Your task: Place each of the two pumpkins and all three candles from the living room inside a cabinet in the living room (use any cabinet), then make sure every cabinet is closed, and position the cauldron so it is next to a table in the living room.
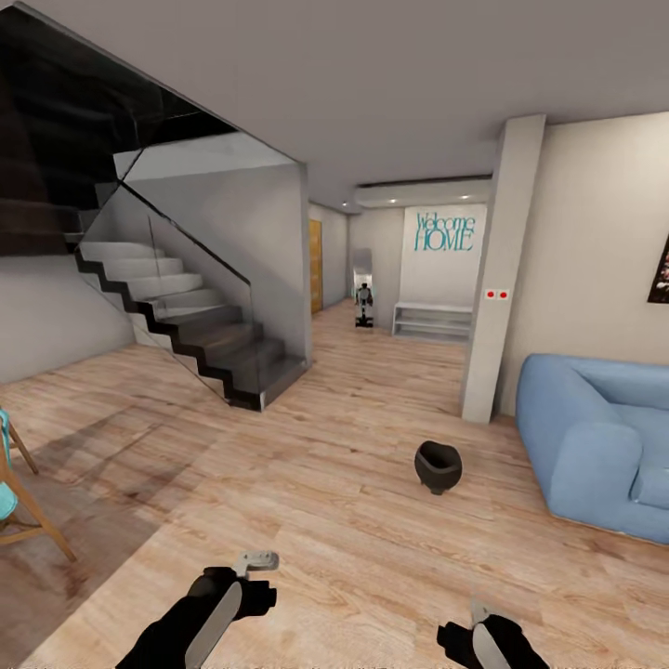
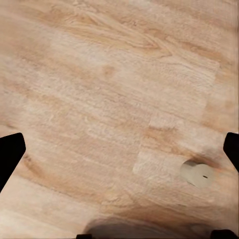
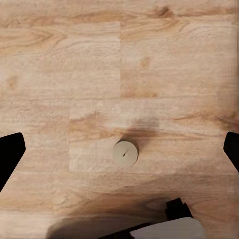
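Note:
The black cauldron (image 1: 438,465) stands on the light wood floor ahead and to the right, a short way left of the blue sofa. My left gripper (image 1: 255,561) and right gripper (image 1: 483,618) hang low at the bottom of the head view. In the left wrist view the left gripper (image 2: 119,154) is open over bare floor, and a stubby beige candle (image 2: 196,174) lies off to one side near a dark fingertip (image 2: 231,149). The right gripper (image 3: 119,154) is open too, with a beige candle (image 3: 125,152) upright on the floor between its spread fingers, well below them. Pumpkins, cabinet and table are out of view.
A blue sofa (image 1: 595,446) fills the right side, with a white pillar (image 1: 497,279) behind it. A dark staircase with a glass rail (image 1: 186,316) rises at the left. A wooden chair with a teal seat (image 1: 14,492) stands at the left edge. A hallway opens straight ahead.

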Available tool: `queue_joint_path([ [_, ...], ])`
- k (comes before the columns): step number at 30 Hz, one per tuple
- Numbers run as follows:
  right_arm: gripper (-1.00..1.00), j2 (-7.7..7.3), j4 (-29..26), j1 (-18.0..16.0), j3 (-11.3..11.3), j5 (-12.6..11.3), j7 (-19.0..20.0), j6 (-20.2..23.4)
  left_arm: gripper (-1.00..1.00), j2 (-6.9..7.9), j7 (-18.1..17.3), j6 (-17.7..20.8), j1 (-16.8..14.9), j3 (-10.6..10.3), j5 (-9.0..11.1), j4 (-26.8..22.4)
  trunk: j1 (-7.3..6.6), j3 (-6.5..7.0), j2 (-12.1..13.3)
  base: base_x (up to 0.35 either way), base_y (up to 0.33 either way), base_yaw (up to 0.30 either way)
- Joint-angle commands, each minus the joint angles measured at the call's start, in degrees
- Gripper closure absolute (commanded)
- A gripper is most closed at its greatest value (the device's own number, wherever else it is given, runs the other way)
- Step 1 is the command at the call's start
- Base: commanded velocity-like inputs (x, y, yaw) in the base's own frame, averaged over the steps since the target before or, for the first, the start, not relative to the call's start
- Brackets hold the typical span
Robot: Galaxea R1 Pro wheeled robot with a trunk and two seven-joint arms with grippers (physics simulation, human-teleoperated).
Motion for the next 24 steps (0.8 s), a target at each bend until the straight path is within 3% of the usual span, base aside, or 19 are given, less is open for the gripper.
queue_joint_path([
  [1, -1.0, -0.03, 0.34, -0.13, 0.28, -0.62, -0.48, -0.55, -1.0, 0.13, 0.46, -0.03, -0.13, -0.33, 1.08, -0.17, 0.01, -0.19, -0.07, 0.0, 0.0, 0.0],
  [8, -1.0, 0.29, 2.01, -0.28, 0.64, -0.66, -0.46, -4.48, -1.0, 0.4, 0.2, -5.09, -0.25, -0.46, 1.79, -0.72, 0.01, -0.84, -0.07, 0.0, 0.0, 0.0],
  [12, -1.0, 0.26, 2.98, -0.3, 0.65, -0.61, -0.45, -5.37, -1.0, 0.47, 0.11, -6.11, -0.26, -0.48, 1.89, -0.85, 0.01, -1.21, -0.07, 0.0, 0.0, 0.0],
  [24, -1.0, 0.5, 3.34, -0.24, 0.79, -0.58, -0.17, -7.1, -1.0, 0.49, -0.14, -6.33, -0.26, -0.46, 1.99, -0.88, 2.65, -4.43, -4.88, 0.0, 0.0, 0.019],
])
